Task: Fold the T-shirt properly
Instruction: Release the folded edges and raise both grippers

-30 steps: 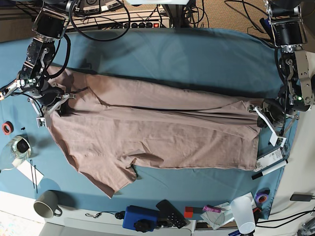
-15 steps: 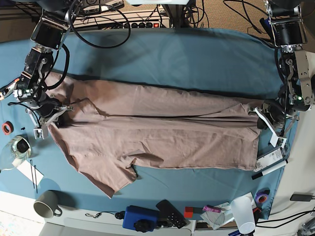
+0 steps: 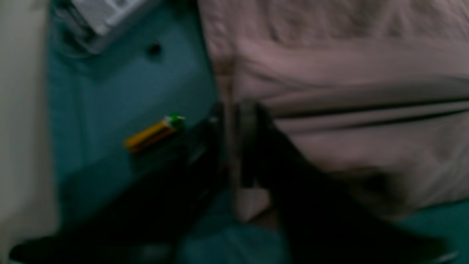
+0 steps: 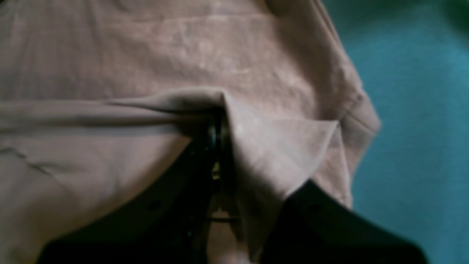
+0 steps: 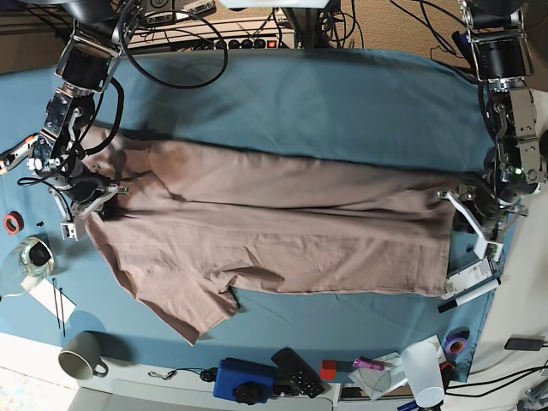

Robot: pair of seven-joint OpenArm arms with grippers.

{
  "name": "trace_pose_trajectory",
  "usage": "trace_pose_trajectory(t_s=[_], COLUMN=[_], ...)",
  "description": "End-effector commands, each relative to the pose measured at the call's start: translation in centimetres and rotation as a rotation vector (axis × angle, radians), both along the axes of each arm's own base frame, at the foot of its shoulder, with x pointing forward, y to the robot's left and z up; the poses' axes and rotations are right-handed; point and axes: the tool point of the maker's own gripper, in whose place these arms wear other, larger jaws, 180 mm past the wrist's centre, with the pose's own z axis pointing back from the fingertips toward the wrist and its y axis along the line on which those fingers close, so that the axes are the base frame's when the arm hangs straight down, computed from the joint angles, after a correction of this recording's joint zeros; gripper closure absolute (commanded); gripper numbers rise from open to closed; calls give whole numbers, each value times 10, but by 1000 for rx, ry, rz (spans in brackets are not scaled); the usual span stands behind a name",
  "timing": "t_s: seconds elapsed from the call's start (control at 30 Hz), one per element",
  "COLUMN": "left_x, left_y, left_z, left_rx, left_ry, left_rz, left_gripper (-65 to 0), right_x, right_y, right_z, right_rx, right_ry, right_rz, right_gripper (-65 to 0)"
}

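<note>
Diff vs a second ago: the right gripper [image 5: 96, 199] sits a bit lower and further toward the base view's near edge, and the T-shirt [image 5: 274, 227] is pulled flatter along its length. The long crease across the middle is less pronounced, and the top edge now runs in a straighter line. The left gripper [image 5: 473, 221] at the hem end has shifted slightly down and outward. The hanging sleeve at the near edge looks unchanged.

T-shirt position: spread lengthwise across the bench [image 5: 325, 103] on the teal cloth, collar end at the base view's left, hem end at its right, one sleeve drooping toward the near edge.

Right jaws: closed tight on a pinched ridge of fabric at the shoulder/collar end. The right wrist view shows the cloth tented up over the fingers [image 4: 216, 146], with a folded flap draped on one side.

Left jaws: at the hem edge of the T-shirt. The left wrist view is heavily blurred; the dark fingers [image 3: 253, 146] straddle the hem line, with fabric to one side and teal cloth to the other. They are slightly apart; cannot tell whether they grip the hem.

Clutter nearby: a marker [image 5: 469, 293] and a paper cup [image 5: 424, 370] beyond the hem end, and a grey mug [image 5: 82, 355] at the near left corner.
</note>
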Motion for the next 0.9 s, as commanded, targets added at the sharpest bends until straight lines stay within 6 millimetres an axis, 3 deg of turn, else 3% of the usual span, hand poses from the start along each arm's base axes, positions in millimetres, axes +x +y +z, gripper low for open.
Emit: trace_pose_trajectory(t_s=[0.0, 0.07, 0.17, 0.3, 0.47, 0.7, 0.87], left_x=[11, 11, 9, 5, 6, 3, -5], left_y=[6, 9, 19, 21, -9, -26, -26], left_z=[18, 18, 16, 12, 16, 18, -1], left_rx=[10, 8, 1, -13, -130, -155, -179], left_ry=[-60, -59, -37, 46, 80, 65, 86], left_rz=[3, 30, 105, 140, 21, -88, -75], left_gripper=[-241, -280, -280, -280, -280, -309, -327], right_x=[15, 18, 22, 28, 37, 33, 28], right_y=[-6, -1, 1, 3, 17, 2, -5], right_z=[24, 27, 33, 40, 60, 66, 67], right_rx=[-19, -21, -21, 12, 129, 98, 89], right_ry=[-79, -87, -100, -97, -148, -127, -100], right_rz=[11, 52, 61, 59, 86, 92, 94], right_gripper=[-20, -103, -189, -190, -190, -190, -190])
